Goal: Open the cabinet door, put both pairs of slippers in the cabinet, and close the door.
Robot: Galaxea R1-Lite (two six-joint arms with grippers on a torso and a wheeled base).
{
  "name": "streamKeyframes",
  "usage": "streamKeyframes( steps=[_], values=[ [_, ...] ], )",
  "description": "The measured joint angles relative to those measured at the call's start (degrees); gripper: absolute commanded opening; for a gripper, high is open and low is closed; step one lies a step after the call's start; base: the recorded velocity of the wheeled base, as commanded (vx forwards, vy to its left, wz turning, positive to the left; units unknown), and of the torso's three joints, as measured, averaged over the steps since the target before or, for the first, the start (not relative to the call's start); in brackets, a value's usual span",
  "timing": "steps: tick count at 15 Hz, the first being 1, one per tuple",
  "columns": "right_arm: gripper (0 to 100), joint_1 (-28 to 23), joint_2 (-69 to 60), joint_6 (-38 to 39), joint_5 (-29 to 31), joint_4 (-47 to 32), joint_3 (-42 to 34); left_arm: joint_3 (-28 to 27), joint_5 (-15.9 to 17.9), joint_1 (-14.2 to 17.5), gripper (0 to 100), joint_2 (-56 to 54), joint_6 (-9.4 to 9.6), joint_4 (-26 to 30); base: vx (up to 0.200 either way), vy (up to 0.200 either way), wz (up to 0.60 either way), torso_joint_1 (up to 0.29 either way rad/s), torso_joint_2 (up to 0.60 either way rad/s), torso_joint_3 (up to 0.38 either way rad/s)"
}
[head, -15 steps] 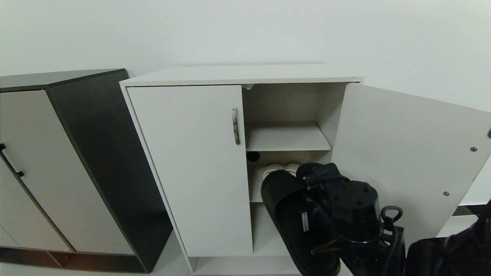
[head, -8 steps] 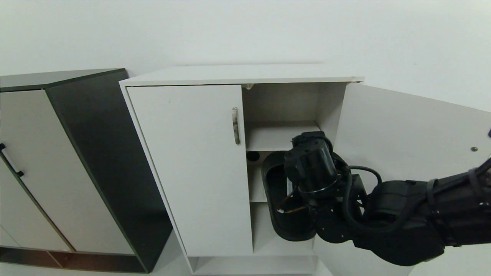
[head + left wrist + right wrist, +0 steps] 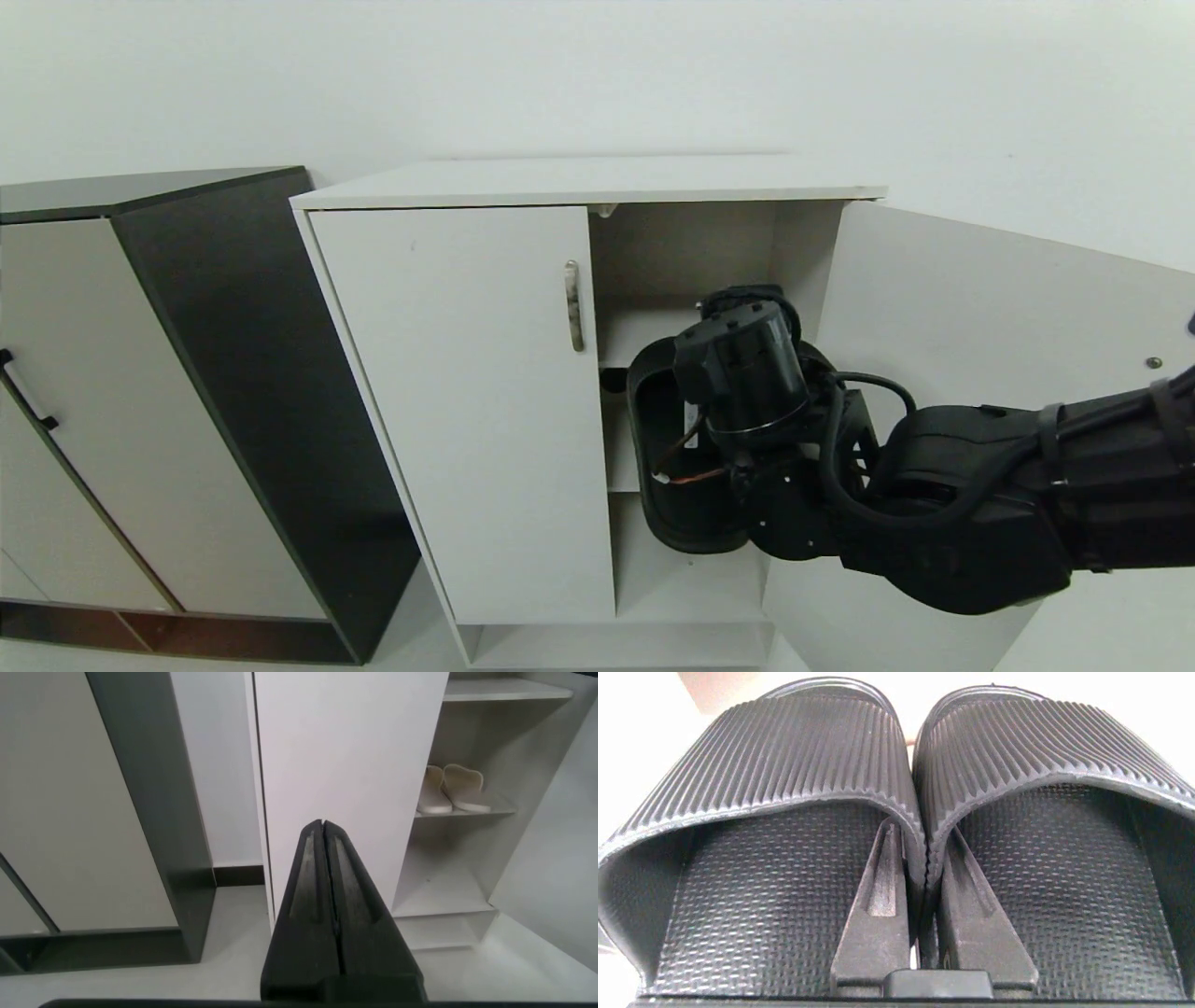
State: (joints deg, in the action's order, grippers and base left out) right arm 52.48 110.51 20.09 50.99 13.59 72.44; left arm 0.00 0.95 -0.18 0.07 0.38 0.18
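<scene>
Slippers (image 3: 653,420), the black pair, hang at the centre of the head frame, in the cabinet's (image 3: 467,401) open half, their inner walls pinched by the right jaws. Pale slippers (image 3: 451,789) lie on a shelf inside. The open door (image 3: 980,317) fills the right. Left jaws are pressed together, holding nothing.

Left door (image 3: 467,401) shut, right door (image 3: 980,373) swung wide — only the cabinet's (image 3: 579,182) right half is passable. Black slippers (image 3: 667,467) on the right tool (image 3: 915,840) block the middle shelf (image 3: 467,814), where white slippers (image 3: 451,788) sit; the bottom shelf (image 3: 439,896) is free.
</scene>
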Motion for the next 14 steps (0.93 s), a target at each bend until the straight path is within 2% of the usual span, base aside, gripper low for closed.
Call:
streamKeyframes(
  steps=[2,14],
  values=[
    [0,-0.02,0.35,0.11,-0.28,0.00,-0.78,0.00,0.02,0.00,0,0.00,0.02,0.00,0.000,0.000,0.00,0.000,0.00,0.000],
    [0,-1.27,1.27,-0.46,-0.17,0.01,-0.55,0.00,0.02,0.00,0,0.00,0.06,0.06,0.200,0.000,0.00,0.000,0.00,0.001]
  ],
)
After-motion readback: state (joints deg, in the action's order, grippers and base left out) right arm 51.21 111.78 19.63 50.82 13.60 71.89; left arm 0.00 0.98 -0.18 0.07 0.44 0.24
